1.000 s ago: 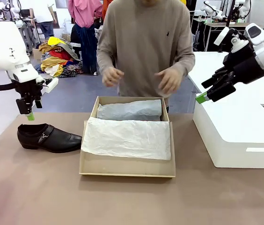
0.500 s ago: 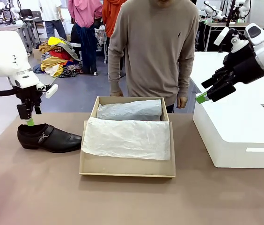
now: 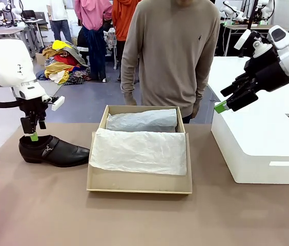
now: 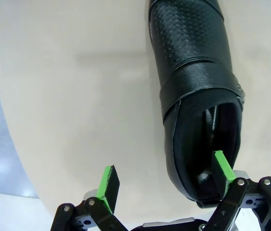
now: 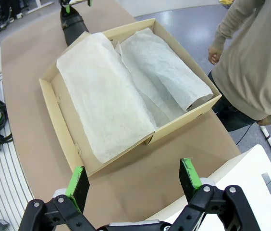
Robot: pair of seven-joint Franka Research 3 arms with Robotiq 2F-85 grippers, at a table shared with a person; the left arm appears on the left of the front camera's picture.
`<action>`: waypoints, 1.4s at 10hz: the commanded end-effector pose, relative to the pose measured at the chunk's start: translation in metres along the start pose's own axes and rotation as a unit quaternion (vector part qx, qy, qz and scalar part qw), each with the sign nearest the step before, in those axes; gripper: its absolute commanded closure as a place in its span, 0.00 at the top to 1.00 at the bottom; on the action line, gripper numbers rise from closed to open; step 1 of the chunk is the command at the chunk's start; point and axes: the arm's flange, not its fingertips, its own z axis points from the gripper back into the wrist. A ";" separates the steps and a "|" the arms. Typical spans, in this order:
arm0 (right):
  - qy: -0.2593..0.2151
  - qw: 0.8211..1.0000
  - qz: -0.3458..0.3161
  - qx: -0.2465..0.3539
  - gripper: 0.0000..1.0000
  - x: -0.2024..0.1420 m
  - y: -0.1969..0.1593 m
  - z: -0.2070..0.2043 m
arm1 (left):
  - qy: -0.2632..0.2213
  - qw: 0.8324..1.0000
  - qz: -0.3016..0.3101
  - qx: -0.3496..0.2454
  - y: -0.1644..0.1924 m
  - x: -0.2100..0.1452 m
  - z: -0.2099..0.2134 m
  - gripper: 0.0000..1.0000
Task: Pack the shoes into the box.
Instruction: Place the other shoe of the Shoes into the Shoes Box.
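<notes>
The left end effector point(image 3: 34, 135), open, straddles the heel of the shoe point(image 3: 57, 151), one finger seemingly inside. The right end effector point(image 3: 220, 106) hovers open, right of the box point(image 3: 138, 184).

Front across table point(image 3: 42, 205) — right wrist high over box point(image 3: 139, 183), left close.

We saw a brown table point(image 3: 134, 220). On it the open box point(image 3: 139, 183) stood near the middle, one black shoe point(image 3: 55, 149) lay at its 9 o'clock, toe toward it, and a large white block point(image 3: 260, 148) stood at its 3 o'clock.
</notes>
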 end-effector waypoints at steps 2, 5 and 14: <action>-0.011 1.000 0.005 0.007 1.00 0.000 -0.003 -0.002 | 0.011 1.000 0.000 -0.004 0.010 -0.004 -0.005 1.00; -0.011 1.000 0.005 0.007 1.00 0.000 -0.003 -0.002 | 0.012 1.000 0.001 -0.019 0.014 -0.007 -0.017 1.00; -0.011 1.000 0.005 0.007 1.00 0.000 -0.003 -0.002 | 0.015 0.999 -0.013 -0.044 0.016 -0.011 -0.041 0.65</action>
